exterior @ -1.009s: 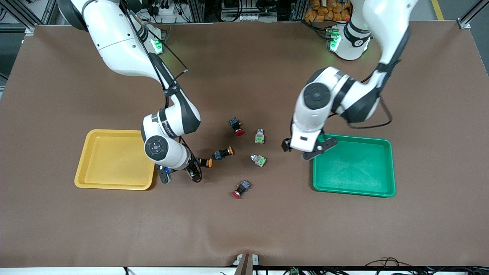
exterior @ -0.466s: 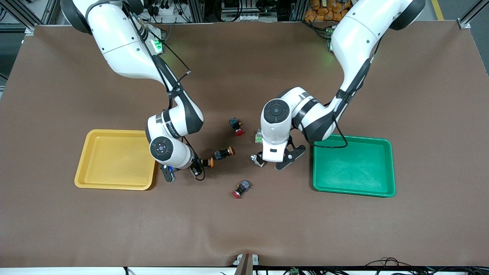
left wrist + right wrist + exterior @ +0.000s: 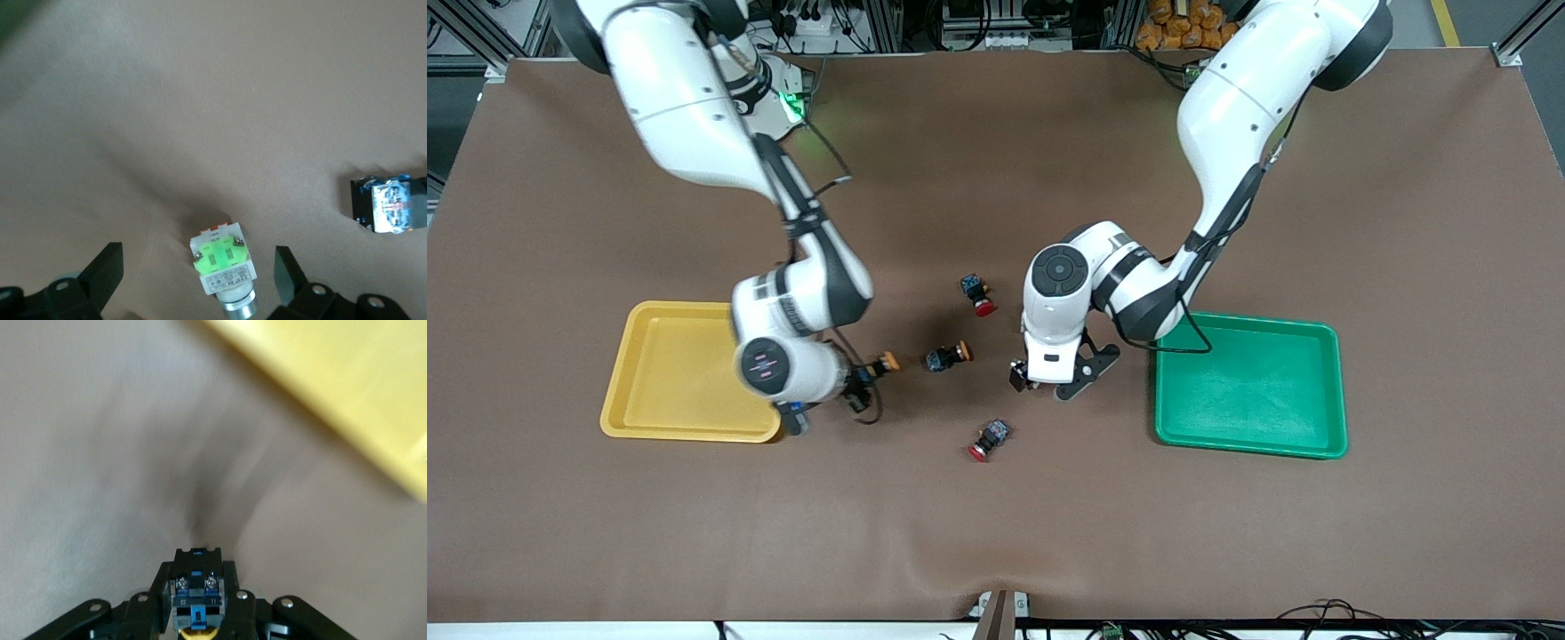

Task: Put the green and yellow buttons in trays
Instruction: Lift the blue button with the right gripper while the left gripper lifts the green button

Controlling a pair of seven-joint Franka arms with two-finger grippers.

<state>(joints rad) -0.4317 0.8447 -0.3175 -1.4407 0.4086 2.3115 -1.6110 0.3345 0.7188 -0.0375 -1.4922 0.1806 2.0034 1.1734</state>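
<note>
Since the earlier frames, one orange-capped button had been lifted off the mat by the right gripper and carried toward the yellow tray, while the left gripper had been swung away from the green tray and brought down over the green-capped buttons. The orange-capped button was seen clamped between the closed fingers of the right gripper, its black-and-blue body held between the pads and its cap pointing away from the tray; it was held above the brown mat just beside the yellow tray's rim. A second orange-capped button was left lying on the mat near that gripper, toward the left arm's end. One green-capped button was framed between the spread fingers of the left gripper, which stood wide open around it without touching it; in the front view this button was almost wholly hidden under the wrist. The other green-capped button could not be made out. A red-capped button lay farther from the front camera than the left gripper, and another lay nearer. Both trays were seen without any button in them
</note>
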